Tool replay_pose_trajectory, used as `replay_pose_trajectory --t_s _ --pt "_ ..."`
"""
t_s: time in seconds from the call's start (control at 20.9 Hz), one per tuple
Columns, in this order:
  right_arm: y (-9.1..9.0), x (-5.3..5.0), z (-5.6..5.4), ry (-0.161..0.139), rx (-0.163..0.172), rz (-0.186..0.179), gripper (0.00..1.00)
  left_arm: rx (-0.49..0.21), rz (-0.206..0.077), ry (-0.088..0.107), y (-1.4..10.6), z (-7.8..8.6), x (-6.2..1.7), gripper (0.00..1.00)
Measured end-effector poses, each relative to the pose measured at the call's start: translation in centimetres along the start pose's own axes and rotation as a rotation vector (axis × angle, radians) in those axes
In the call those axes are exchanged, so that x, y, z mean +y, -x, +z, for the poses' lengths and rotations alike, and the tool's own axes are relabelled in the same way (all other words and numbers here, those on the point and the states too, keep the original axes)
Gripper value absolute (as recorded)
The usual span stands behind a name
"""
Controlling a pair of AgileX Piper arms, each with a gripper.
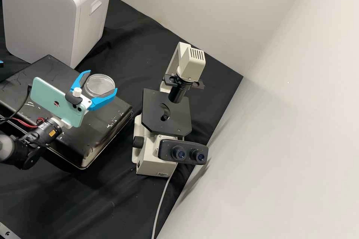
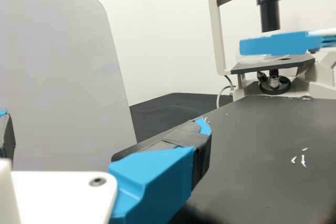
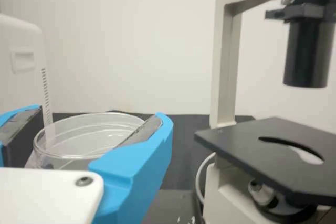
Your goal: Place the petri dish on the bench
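Observation:
A clear round petri dish [image 1: 98, 86] sits between the two blue fingers of my right gripper [image 1: 102, 81], over the far end of a glossy black slab [image 1: 101, 127]. In the right wrist view the petri dish [image 3: 86, 137] fills the gap of the right gripper [image 3: 97, 121], and both finger pads press its rim. Whether the dish rests on the slab or hangs just above it I cannot tell. My left gripper [image 2: 103, 119] is low over the same slab [image 2: 262, 150], with its fingers wide apart and nothing between them.
A beige microscope [image 1: 164, 119] with a black stage stands right of the slab, its cable running to the front edge. A large white box [image 1: 56, 11] stands at the back left. Black cloth covers the bench [image 1: 93, 201], which ends at grey walls on the right.

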Motion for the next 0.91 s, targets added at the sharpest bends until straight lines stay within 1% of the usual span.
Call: replay_pose_trajectory --t_s 0.1,0.14,0.19,0.29,0.38,0.48,0.72,0.91 --pt "0.0 -0.4 0.1 -0.003 -0.004 -0.014 0.0 -0.005 0.0 -0.001 0.0 0.1 -0.01 1.0" --pt "-0.1 -0.5 0.1 -0.004 -0.007 -0.02 0.0 -0.005 0.0 -0.008 -0.1 0.2 -0.01 1.0" --pt "-0.1 -0.6 0.1 -0.005 -0.005 -0.023 0.0 -0.007 0.0 -0.021 -0.1 0.2 -0.02 1.0" --pt "0.1 -0.8 0.2 -0.01 -0.011 -0.025 0.0 -0.009 0.0 -0.026 -0.1 0.2 -0.02 1.0" --pt "0.3 -1.1 0.6 -0.017 -0.034 -0.035 0.0 -0.009 0.0 -0.037 -0.1 0.2 -0.02 1.0" --pt "0.6 -1.5 1.0 -0.02 -0.052 -0.05 0.0 -0.009 -0.002 -0.04 0.0 0.3 -0.06 1.0" --pt "1.1 -2.3 1.8 -0.027 -0.096 -0.083 0.0 -0.008 -0.011 -0.036 0.2 0.3 -0.27 1.0" --pt "1.3 -2.9 2.4 -0.032 -0.124 -0.11 0.0 -0.017 -0.016 -0.035 0.2 0.6 -0.39 1.0"
